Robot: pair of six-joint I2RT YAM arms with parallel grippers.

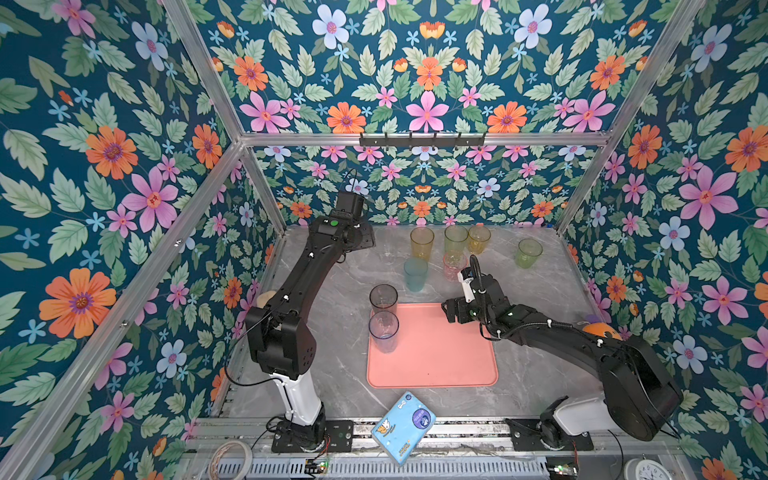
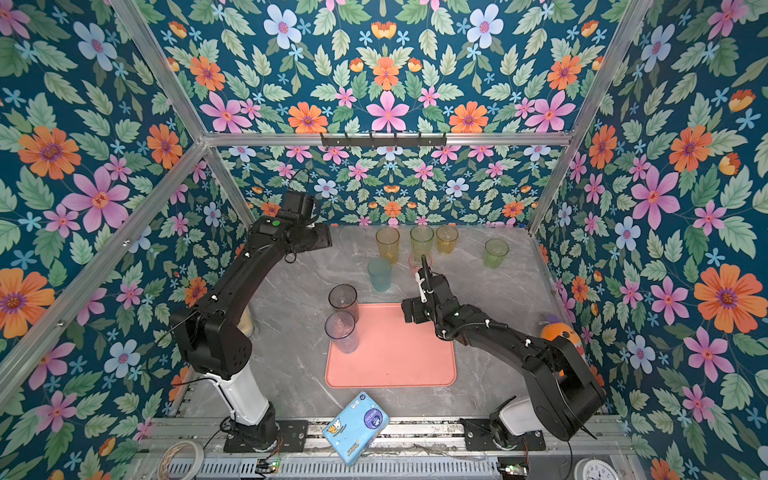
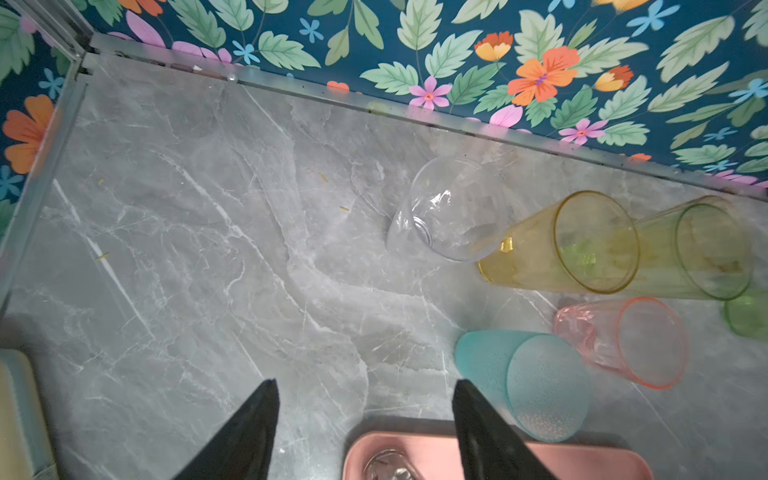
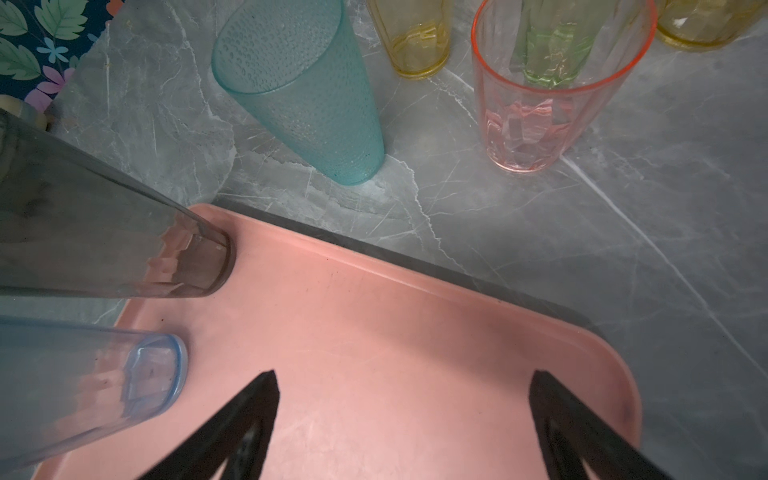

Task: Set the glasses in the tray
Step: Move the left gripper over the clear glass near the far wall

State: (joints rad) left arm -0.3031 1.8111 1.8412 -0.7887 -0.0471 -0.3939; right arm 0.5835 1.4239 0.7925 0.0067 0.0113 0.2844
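Tools are spread and empty. The right tool (image 4: 403,374) hangs over the tray's (image 1: 436,353) far right. The upright pink tumbler (image 4: 528,124) stands just beyond the far edge, nearest this arm. The left tool (image 3: 363,384), far left, faces the clear tumbler (image 3: 449,216), which is faint and probably upright. The grey tumbler (image 1: 383,303) and the blue tumbler (image 1: 383,332) stand on the tray's left side.

Tray (image 1: 436,361) showing salmon pink, worktop (image 1: 332,291) showing grey marble veining, teal glass (image 1: 415,274) showing dimpled pattern, walls (image 1: 415,83) showing floral print on blue.
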